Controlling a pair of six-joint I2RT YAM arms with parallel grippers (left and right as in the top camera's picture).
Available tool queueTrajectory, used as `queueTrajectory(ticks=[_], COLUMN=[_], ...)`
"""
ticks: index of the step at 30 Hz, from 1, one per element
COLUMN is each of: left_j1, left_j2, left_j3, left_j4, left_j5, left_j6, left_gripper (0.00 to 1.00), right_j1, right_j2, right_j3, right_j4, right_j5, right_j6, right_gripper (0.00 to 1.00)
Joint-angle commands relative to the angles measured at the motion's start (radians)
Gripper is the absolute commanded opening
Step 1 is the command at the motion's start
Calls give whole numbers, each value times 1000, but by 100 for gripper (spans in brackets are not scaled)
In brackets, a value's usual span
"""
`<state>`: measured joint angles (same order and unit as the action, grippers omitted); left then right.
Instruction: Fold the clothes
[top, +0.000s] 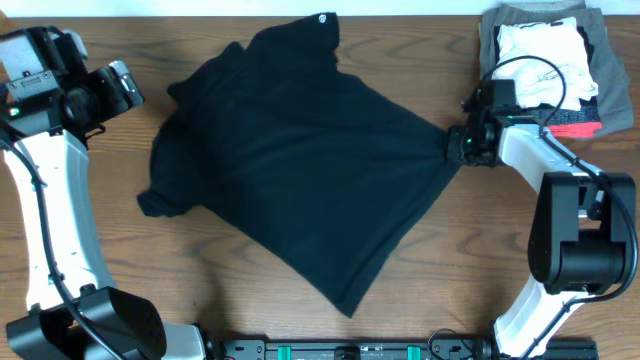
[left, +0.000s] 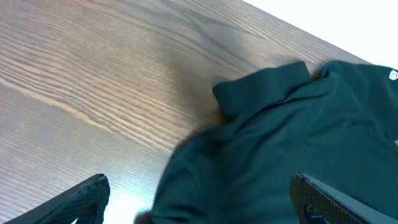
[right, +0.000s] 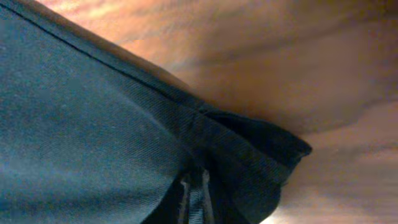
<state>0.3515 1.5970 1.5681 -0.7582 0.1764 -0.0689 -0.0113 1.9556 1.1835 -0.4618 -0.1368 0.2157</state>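
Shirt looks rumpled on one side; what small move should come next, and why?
Probably lower the open left gripper onto the bunched sleeve of the black T-shirt: the right gripper seems to pinch the opposite corner taut, while the sleeve side lies wrinkled.

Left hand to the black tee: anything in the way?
Nothing visible. The left hand is open and sits apart from the black T-shirt, with only bare table between it and the nearest sleeve. The pile of folded garments lies at the far right, off that path.
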Motion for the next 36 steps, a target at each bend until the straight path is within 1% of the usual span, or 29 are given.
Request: queueTrajectory(ticks=[1,3,4,7,9,10,13,15,18,19,21,23,25,28,30,32,34,36], left_j1=[-11,-19,-24,-40,-51,-57,-68,-67,-59,-56,-52,-52,-52,-52,-52,-52,-52,-52], left_j2=[1,6,10,39,72,92,168,209,261,272,286,286,286,286,286,286,286,286], left_j3=[7,7,7,7,7,7,7,7,7,6,-5,-28,-42,-48,-48,-48,-48,-48], left_j4=[3,4,4,3,3,3,-25,-71,-171,-205,-263,-287,-302,-303,-295,-286,-276,-269], left_j5=[-2,-2,-2,-2,-2,-2,-2,-2,-10,-10,-10,-21,-42,-43,-43,-42,-42,-42], left_j6=[35,63,80,132,164,174,185,184,138,117,86,70,48,37,24,18,18,18], left_gripper=[94,94,94,94,94,94,94,92,79,77,75,74,74,74,74,74,74,74], right_j1=[-27,-29,-29,-14,5,17,65,92,130,139,158,176,197,224,238,247,249,249], right_j2=[26,25,25,25,25,25,25,25,25,26,27,27,27,27,27,27,27,27], right_j3=[42,100,134,279,381,437,563,603,611,607,594,581,562,516,473,420,367,319], right_j4=[8,-20,-44,-154,-233,-277,-372,-396,-402,-403,-407,-425,-450,-480,-493,-491,-473,-441], right_j5=[33,-23,-52,-152,-202,-215,-211,-207,-195,-192,-188,-182,-172,-116,-83,-55,-46,-45], right_j6=[-43,-72,-81,-92,-98,-99,-121,-133,-135,-135,-135,-135,-126,-61,-19,18,35,39], right_gripper=[11,13,18,43,54,57,71,77,79,79,79,77,73,68,63,50,33,13])
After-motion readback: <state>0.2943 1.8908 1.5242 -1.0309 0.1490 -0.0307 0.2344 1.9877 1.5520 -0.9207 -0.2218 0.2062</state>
